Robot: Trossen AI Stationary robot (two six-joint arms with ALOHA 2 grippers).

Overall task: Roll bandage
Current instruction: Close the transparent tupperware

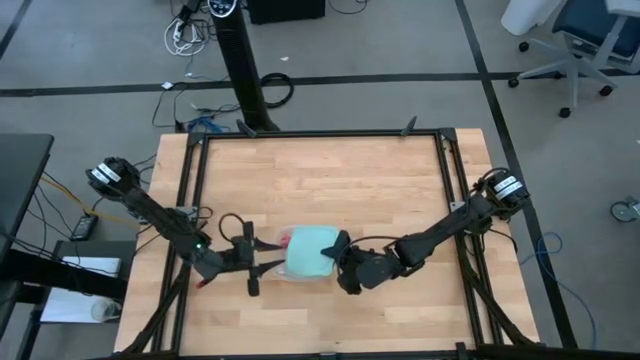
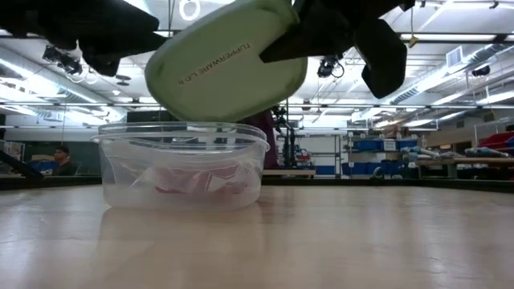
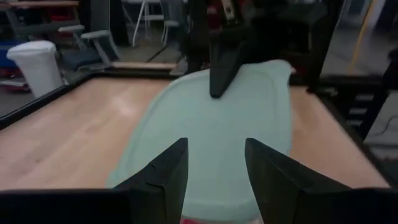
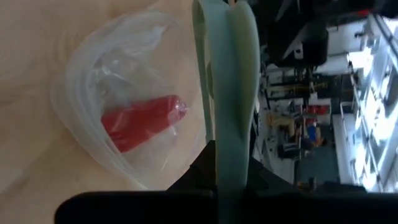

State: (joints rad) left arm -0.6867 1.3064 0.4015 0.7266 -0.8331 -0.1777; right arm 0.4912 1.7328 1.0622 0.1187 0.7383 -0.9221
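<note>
A clear plastic tub [image 2: 183, 164] stands on its base on the wooden table, near its middle. Inside it lies the red bandage [image 4: 140, 121], also showing through the tub's wall [image 2: 189, 183]. A pale green lid [image 1: 312, 250] hangs tilted over the tub, with my right gripper [image 1: 340, 263] shut on it from the right. My left gripper [image 3: 214, 180] stands open at the lid's left side, its fingers level and spread before the lid's edge; no touch shows. My right gripper pinches the lid's right rim [image 4: 231, 134] between its two fingers, one finger [image 3: 222, 62] on the lid's top face and the other below. It comes from the table's right, slanting down. The lid is lifted clear of the tub, its left side lower.
Black frame rails [image 1: 190, 190] run along the table's left, right and far sides. Bare wood [image 1: 320, 180] lies on the far side of the tub. A person [image 2: 60, 156] sits in the room beyond the table.
</note>
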